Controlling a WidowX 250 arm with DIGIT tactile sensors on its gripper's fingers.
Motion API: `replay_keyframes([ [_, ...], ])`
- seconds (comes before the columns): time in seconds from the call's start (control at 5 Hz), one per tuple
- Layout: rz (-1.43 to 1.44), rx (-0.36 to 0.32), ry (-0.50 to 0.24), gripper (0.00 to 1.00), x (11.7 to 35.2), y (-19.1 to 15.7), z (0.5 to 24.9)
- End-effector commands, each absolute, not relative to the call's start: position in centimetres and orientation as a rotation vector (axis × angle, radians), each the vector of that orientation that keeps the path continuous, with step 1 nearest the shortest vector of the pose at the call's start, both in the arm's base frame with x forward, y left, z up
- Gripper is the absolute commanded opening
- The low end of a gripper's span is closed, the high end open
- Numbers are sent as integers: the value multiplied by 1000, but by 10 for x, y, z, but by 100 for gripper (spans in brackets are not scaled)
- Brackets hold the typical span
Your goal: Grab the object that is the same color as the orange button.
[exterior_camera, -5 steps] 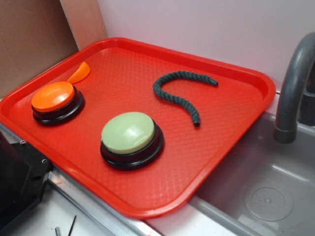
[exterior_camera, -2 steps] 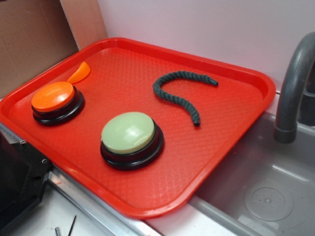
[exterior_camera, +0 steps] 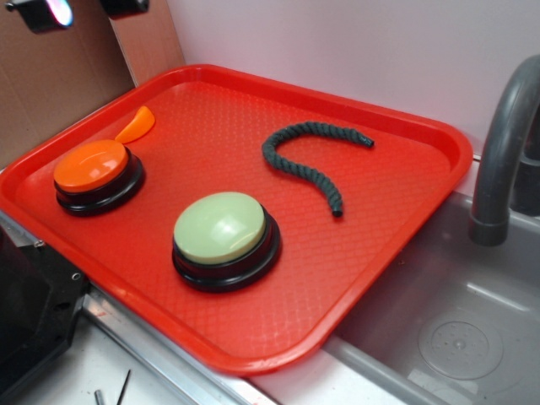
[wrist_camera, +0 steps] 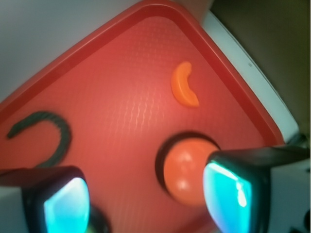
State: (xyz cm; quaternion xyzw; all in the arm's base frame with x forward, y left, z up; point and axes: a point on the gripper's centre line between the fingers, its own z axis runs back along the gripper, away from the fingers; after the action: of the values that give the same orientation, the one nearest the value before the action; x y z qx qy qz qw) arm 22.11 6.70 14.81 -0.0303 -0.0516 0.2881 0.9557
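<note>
A small glossy orange curved piece (exterior_camera: pixel 137 125) lies on the red tray (exterior_camera: pixel 405 126) near its far left rim, just behind the orange button (exterior_camera: pixel 91 165) on its black base. In the wrist view the piece (wrist_camera: pixel 184 85) lies beyond the orange button (wrist_camera: pixel 187 170). My gripper (exterior_camera: pixel 80 8) shows only at the top left edge of the exterior view, high above the tray. In the wrist view the gripper (wrist_camera: pixel 146 201) is open and empty, its fingers (wrist_camera: pixel 231 191) wide apart with glowing cyan pads.
A pale green dome button (exterior_camera: pixel 221 228) sits at the tray's front middle. A dark green rope (exterior_camera: pixel 308 160) lies curled at the tray's back right. A grey faucet (exterior_camera: pixel 502 152) and sink (exterior_camera: pixel 456 337) are at the right. Brown cardboard (exterior_camera: pixel 51 76) stands at the left.
My gripper has come into the exterior view at the top left edge; it was out of view before. Nothing on the tray has moved.
</note>
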Motion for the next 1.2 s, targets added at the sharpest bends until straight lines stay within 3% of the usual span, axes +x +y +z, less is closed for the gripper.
replay_keyframes([
  [0.0,555,-46,-104,100,263,113,103],
  [0.6,619,119,-7,100,259,152,34],
  [0.8,623,122,5,100,257,157,26],
  [1.0,652,81,-54,0,260,150,28],
])
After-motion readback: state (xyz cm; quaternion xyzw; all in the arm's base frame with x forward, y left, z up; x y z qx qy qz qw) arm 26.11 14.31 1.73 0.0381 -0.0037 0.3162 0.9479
